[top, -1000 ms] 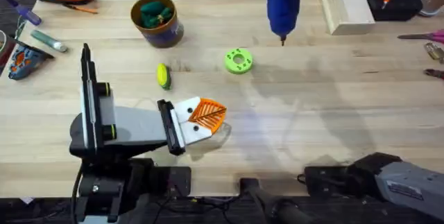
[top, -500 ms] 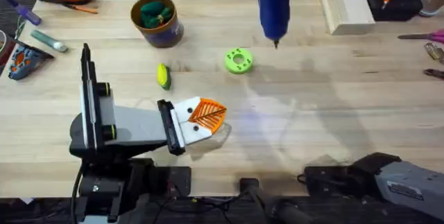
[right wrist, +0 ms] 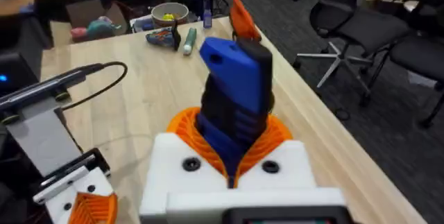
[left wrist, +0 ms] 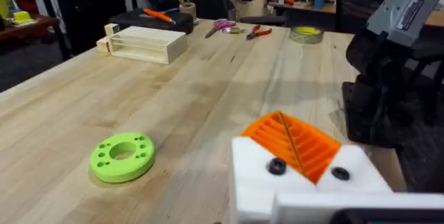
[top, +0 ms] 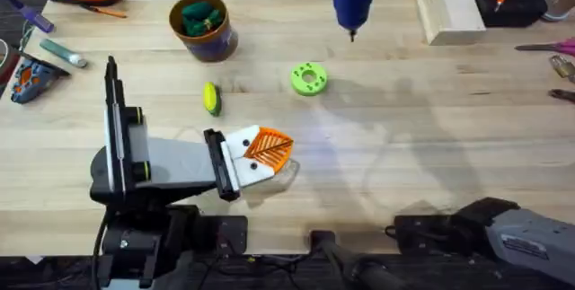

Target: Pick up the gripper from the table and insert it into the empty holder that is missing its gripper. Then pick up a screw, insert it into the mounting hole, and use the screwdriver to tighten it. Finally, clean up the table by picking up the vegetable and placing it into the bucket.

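— is any lettering to be read out here?
— none can be made out. a small label is seen on the grey arm housing point(top: 530, 236) at the lower right of the overhead view, but its print is too fine to be read.
— and from the left wrist view?
— the same label point(left wrist: 411, 10) is shown, dark marks on white, and nothing legible is given.
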`<control>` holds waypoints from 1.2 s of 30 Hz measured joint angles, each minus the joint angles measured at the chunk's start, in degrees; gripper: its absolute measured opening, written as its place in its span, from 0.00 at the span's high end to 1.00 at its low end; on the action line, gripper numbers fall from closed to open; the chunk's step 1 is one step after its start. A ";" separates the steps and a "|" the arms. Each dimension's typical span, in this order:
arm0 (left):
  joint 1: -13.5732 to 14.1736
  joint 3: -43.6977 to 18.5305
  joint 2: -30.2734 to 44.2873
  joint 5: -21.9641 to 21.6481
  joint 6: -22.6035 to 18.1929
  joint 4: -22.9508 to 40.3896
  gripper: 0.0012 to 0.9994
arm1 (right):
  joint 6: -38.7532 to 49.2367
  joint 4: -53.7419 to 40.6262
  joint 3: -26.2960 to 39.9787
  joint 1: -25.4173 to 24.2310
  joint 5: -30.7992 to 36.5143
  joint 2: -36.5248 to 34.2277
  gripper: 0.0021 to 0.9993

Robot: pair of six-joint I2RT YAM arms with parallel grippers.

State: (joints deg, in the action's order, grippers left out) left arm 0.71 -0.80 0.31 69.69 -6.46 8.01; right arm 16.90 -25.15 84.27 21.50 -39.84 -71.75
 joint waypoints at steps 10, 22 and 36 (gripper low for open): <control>0.00 0.00 0.00 0.00 0.00 0.00 0.99 | -0.66 3.16 -0.08 0.00 0.14 -0.01 0.98; 0.00 0.00 -0.01 0.02 0.00 0.02 0.99 | -8.84 19.18 -8.52 0.00 -1.41 -0.02 0.98; 0.00 0.00 0.00 0.02 0.00 0.00 0.99 | -13.85 37.68 -21.68 4.48 -3.79 0.00 0.98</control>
State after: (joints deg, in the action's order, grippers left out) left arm 0.71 -0.80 0.31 69.71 -6.46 8.01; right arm 3.05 12.53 62.59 25.98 -43.64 -71.75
